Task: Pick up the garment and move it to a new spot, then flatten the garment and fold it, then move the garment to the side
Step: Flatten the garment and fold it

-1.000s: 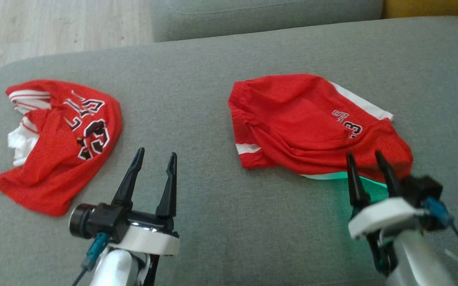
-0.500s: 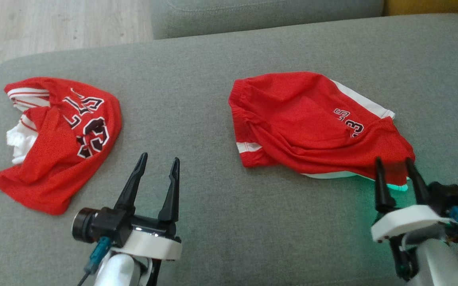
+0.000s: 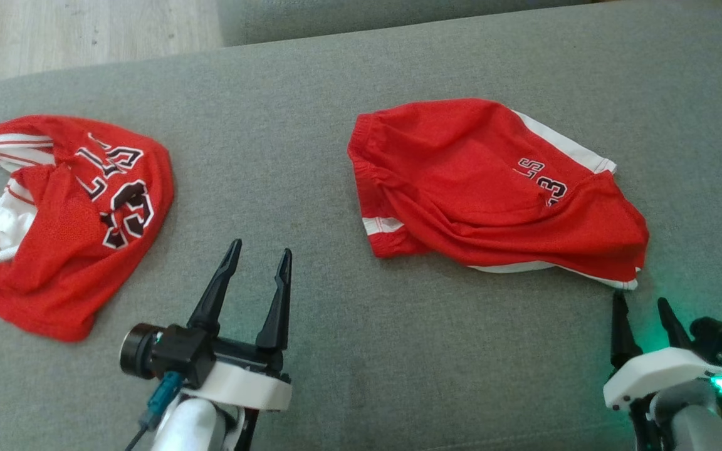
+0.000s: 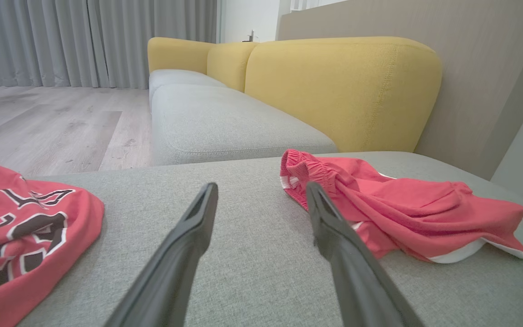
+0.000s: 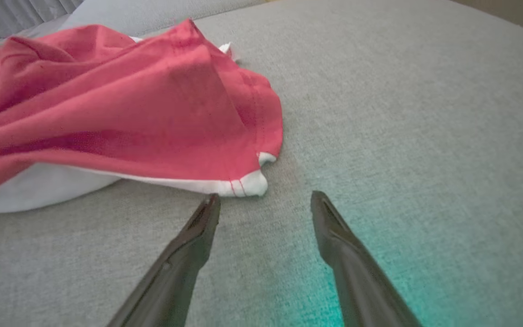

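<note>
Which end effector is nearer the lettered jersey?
Left. The left end effector is just right of the jersey; the right end effector is far right, beyond the red shorts.

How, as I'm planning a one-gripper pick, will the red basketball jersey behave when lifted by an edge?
Probably floppy: the red basketball jersey lies crumpled in soft folds on the grey sofa cushion, so it should hang limp. Likely light, as the fabric looks thin. Pushed, it may bunch rather than slide.

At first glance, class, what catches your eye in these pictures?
Two bright red garments on the grey cushion: a crumpled lettered jersey at left, red shorts right of centre. The open left tool points between them; the open right tool sits near the shorts' white hem.
</note>
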